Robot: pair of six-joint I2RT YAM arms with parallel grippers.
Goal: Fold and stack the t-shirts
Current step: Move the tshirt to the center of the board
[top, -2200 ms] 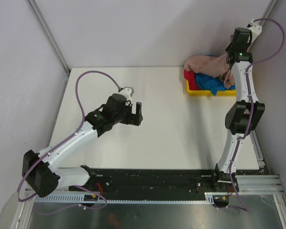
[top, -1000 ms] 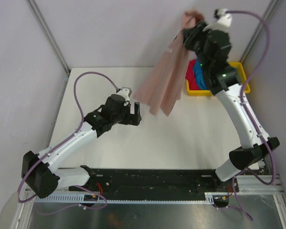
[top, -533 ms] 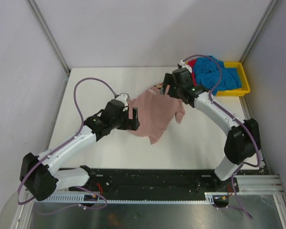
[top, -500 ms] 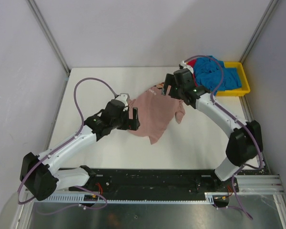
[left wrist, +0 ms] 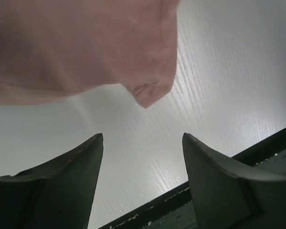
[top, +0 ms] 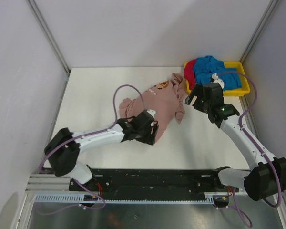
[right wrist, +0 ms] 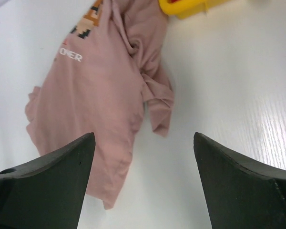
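Both spread, empty: left gripper [left wrist: 142, 135], right gripper [right wrist: 144, 135].

One t-shirt [top: 157, 102] lies spread on the desk [top: 95, 95], about mid-width. The tray [top: 245, 87] sits behind and right of it in the far right corner (the shirt's collar end lies nearest), with the other t-shirts [top: 209, 67] heaped inside. The left gripper [top: 152, 133] is at the shirt's near edge. The right gripper [top: 194, 101] is just right of it, before the tray.
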